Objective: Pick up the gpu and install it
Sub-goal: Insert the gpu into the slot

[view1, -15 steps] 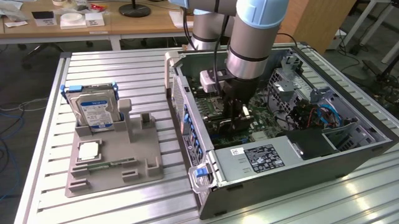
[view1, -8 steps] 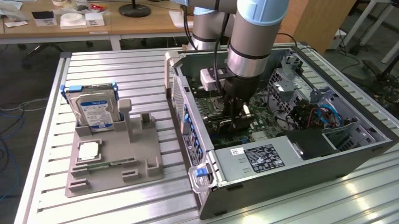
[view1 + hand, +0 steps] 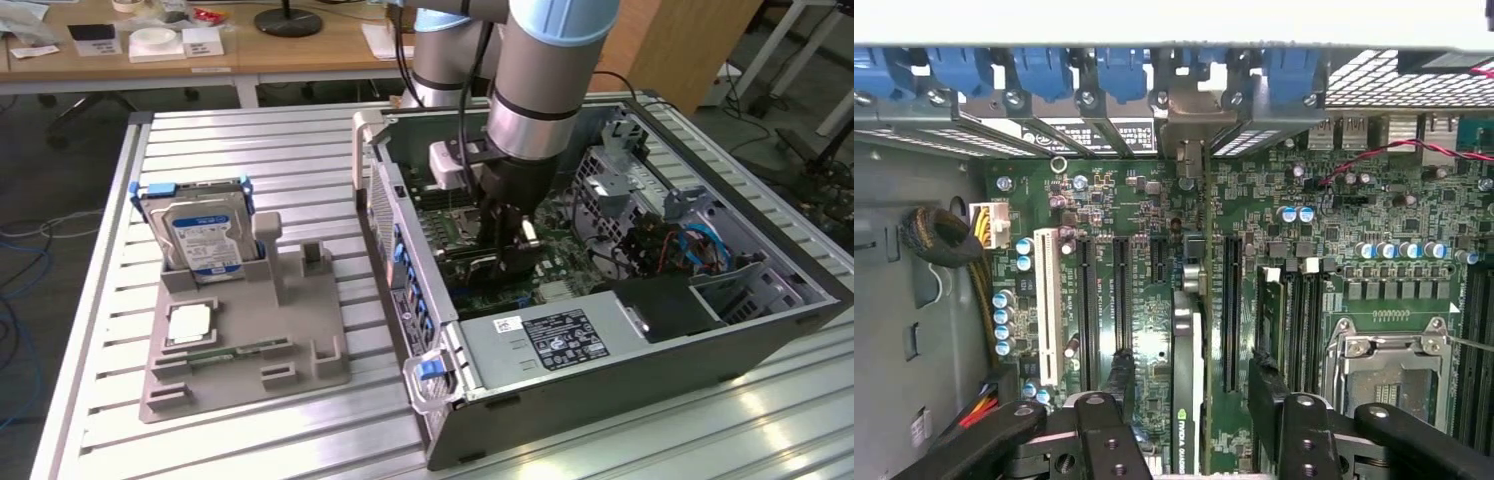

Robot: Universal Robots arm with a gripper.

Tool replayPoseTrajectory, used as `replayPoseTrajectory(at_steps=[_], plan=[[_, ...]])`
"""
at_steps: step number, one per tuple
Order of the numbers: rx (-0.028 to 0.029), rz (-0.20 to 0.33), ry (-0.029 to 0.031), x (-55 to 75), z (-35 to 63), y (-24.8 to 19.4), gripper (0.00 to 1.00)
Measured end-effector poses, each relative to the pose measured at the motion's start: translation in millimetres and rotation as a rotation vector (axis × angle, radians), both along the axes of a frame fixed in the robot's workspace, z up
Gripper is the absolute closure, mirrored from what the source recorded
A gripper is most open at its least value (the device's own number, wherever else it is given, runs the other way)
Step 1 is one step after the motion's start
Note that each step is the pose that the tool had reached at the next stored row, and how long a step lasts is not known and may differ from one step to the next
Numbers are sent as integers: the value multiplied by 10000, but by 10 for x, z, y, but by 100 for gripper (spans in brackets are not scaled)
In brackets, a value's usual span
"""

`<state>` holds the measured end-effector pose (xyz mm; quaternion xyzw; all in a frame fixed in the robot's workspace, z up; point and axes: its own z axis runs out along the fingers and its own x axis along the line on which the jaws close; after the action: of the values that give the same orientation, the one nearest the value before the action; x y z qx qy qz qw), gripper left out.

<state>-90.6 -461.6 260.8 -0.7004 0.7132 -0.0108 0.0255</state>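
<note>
The gpu (image 3: 1188, 370) stands on edge in a motherboard slot, seen from above. Its black cooler edge carries a green logo, and its silver end bracket (image 3: 1189, 135) sits at the case's rear slot wall. My gripper (image 3: 1192, 385) hangs directly over the card, open, with one black finger (image 3: 1119, 375) on each side of it and a gap to the card on both sides. In the exterior view the gripper (image 3: 514, 250) reaches down into the open computer case (image 3: 400, 220), above the motherboard.
On the slatted table, at the exterior view's left, a grey fixture (image 3: 300, 345) holds a silver hard drive (image 3: 200, 235), a processor (image 3: 187, 320) and a narrow memory stick (image 3: 227, 352). Inside the case are the power supply (image 3: 561, 335), cables and the processor socket (image 3: 1379, 370).
</note>
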Motion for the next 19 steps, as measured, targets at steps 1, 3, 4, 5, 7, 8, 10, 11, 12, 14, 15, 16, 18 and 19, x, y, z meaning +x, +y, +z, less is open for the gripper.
replayPoseTrajectory(at_steps=[1, 3, 4, 5, 7, 8, 10, 11, 12, 14, 15, 16, 18, 19], plan=[[1, 1, 0, 0, 12, 0, 42], [0, 0, -1, 0, 44, 0, 42], [1, 0, -1, 0, 61, 0, 42], [1, 1, 0, 0, 78, 0, 42], [1, 1, -1, 0, 112, 0, 42], [1, 0, 0, 0, 129, 0, 42], [0, 0, 0, 0, 169, 0, 42], [0, 0, 0, 0, 188, 0, 42], [0, 1, 0, 0, 208, 0, 42], [1, 0, -1, 0, 245, 0, 42], [1, 0, -1, 0, 266, 0, 42], [1, 0, 0, 0, 285, 0, 42], [0, 1, -1, 0, 318, 0, 42], [1, 1, 0, 0, 332, 0, 42]])
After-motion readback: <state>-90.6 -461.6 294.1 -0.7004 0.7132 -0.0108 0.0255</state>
